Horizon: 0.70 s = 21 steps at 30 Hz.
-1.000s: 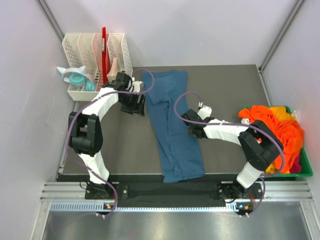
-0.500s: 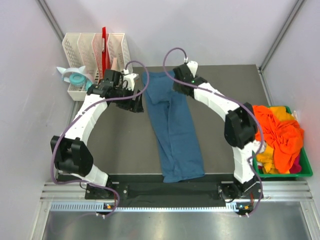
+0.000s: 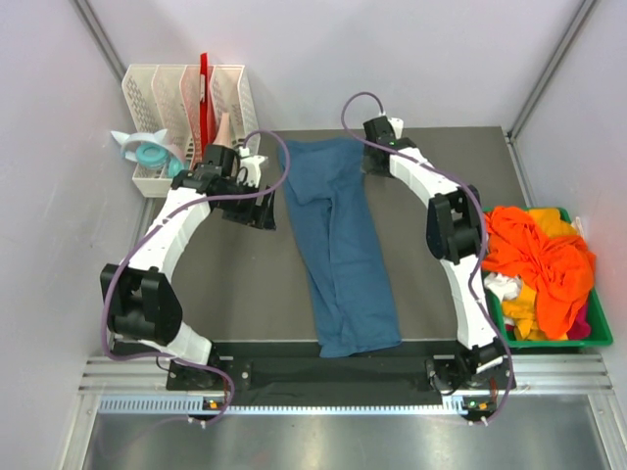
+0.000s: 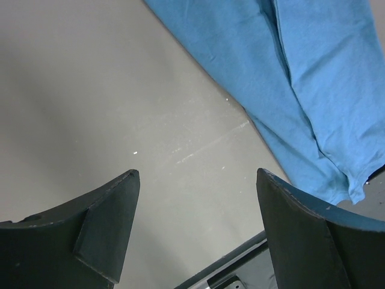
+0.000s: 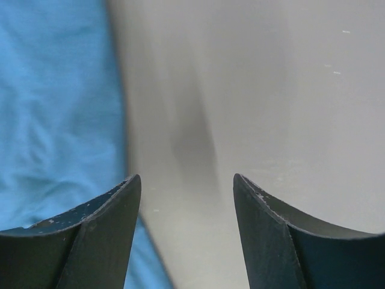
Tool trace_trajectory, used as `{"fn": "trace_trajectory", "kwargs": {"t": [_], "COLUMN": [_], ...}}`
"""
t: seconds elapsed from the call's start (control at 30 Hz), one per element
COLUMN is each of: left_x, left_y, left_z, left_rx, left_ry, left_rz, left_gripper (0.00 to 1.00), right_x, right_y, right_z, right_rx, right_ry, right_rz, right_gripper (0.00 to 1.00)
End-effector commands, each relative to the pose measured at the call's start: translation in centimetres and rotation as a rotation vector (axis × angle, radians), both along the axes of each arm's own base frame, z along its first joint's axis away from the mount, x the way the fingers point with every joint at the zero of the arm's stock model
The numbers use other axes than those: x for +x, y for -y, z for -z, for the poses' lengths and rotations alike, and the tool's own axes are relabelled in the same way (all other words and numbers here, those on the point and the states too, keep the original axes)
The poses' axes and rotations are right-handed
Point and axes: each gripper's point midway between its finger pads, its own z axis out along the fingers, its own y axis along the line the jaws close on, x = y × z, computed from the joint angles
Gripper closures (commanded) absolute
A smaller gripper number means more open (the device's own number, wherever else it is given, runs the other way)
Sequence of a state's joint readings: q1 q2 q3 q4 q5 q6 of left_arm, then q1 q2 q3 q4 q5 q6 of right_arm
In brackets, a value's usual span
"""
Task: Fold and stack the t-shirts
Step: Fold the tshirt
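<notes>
A large teal-blue t-shirt (image 3: 338,240), folded into a long strip, lies down the middle of the dark table (image 3: 441,186). My left gripper (image 3: 265,209) is open and empty over bare table just left of the shirt's upper part. In the left wrist view (image 4: 195,174) the shirt (image 4: 301,72) lies at upper right. My right gripper (image 3: 376,157) is open and empty at the shirt's far right edge. In the right wrist view (image 5: 186,177) the shirt (image 5: 54,120) lies under the left finger. Orange t-shirts (image 3: 539,264) with bits of yellow, magenta and white are heaped at right.
The heap sits in a green bin (image 3: 600,338) off the table's right edge. A white slotted file rack (image 3: 186,103) with a red item and teal cat-ear headphones (image 3: 147,154) stand at the back left. White walls close in on the sides and the back.
My right arm has swung from the shirt's middle right side up to its far right edge. My left arm has stretched out, its gripper staying beside the shirt's upper left edge.
</notes>
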State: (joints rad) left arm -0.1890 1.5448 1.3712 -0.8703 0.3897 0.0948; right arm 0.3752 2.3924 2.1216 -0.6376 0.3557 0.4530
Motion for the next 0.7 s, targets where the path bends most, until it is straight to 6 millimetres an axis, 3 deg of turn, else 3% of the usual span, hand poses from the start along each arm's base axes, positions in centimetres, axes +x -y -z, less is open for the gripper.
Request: {"fn": "trace_trajectory", "kwargs": {"t": [0.0,0.2,0.47,0.67], "left_x": [0.0,0.2,0.0,-0.1], "left_y": [-0.4,-0.1,0.1,0.1], "left_z": [-0.6,0.0,0.6,0.9], "left_rx": [0.008,-0.002,-0.011,-0.008], "left_ry": [0.016,-0.006,-0.026,-0.031], "left_rz": [-0.016,-0.015,-0.007,-0.007], "left_gripper": [0.17,0.18,0.18,0.18], "right_x": [0.7,0.0,-0.6,-0.7], "right_y": [-2.0,-3.8,-5.6,-7.2], "right_z": [-4.2,-2.2,-1.9,0.3], "right_rx": [0.080,0.112,0.175,0.184], "right_ry": [0.116,0.071,0.105,0.048], "right_rz": [-0.041,-0.093,-0.133,-0.173], "right_gripper": [0.36,0.32,0.32,0.32]}}
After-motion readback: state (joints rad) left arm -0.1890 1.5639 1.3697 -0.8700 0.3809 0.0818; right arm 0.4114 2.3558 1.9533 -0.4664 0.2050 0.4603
